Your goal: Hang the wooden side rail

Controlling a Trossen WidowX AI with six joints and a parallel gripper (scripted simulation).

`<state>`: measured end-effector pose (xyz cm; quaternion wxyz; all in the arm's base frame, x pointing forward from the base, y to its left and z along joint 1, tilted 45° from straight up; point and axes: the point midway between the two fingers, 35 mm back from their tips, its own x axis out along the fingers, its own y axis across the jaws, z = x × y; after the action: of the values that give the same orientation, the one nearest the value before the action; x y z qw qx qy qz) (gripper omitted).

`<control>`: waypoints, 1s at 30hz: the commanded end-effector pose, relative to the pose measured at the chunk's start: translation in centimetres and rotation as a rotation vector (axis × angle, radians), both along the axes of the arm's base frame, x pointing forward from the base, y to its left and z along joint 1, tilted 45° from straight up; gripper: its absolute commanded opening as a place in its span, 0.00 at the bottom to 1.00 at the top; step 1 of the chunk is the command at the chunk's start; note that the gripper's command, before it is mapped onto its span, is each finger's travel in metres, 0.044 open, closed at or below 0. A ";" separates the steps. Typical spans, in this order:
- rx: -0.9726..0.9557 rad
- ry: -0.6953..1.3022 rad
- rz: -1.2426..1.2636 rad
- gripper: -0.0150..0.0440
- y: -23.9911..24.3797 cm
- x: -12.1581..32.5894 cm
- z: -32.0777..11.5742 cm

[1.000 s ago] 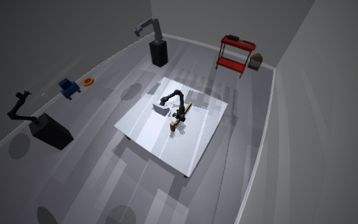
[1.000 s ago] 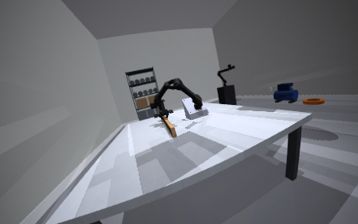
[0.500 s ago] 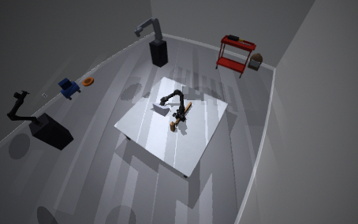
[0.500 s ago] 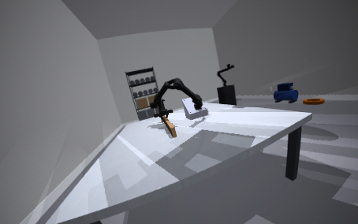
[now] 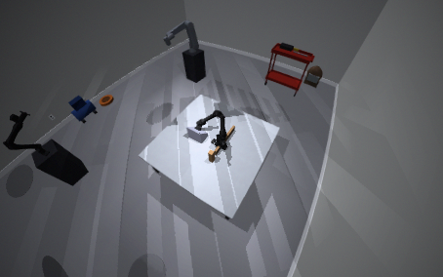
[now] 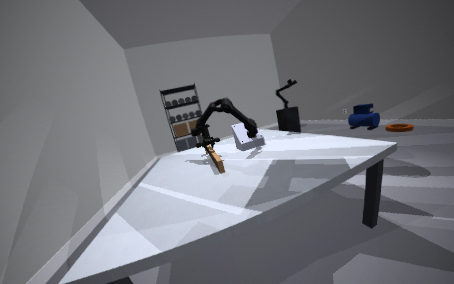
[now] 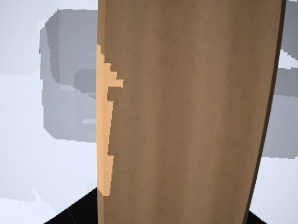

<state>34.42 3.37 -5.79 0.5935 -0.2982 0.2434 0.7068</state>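
The wooden side rail (image 5: 230,132) (image 6: 216,159) (image 7: 190,110) is a long orange-brown bar running through the grip in the top and exterior views. It fills the middle of the wrist view. My gripper (image 5: 221,143) (image 6: 207,144) is shut on the rail and points down over the table. An upright wooden block (image 5: 211,156), apparently the headboard post, stands at the rail's lower-left end in the top view. In the exterior view that end is hidden behind the gripper. The steel hooks, the slot and the pins are too small or hidden to make out, so whether they touch cannot be told.
The white table (image 5: 244,180) (image 6: 165,215) carries a pale lavender angled block (image 5: 197,134) (image 6: 241,138) beside the arm's base. The arm arches from there over to the rail. Away from the table are a red cart (image 5: 285,80), a blue compressor (image 6: 364,120) and another arm's dark pedestal (image 5: 194,65).
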 end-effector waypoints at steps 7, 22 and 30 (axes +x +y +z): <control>-0.002 -0.015 -0.011 0.25 -0.7 0.3 0.5; -0.002 -0.015 -0.011 0.25 -0.9 0.3 0.7; -0.002 -0.015 -0.011 0.25 -1.0 0.3 0.8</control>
<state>34.48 3.03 -5.44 0.5932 -0.2985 0.2432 0.7070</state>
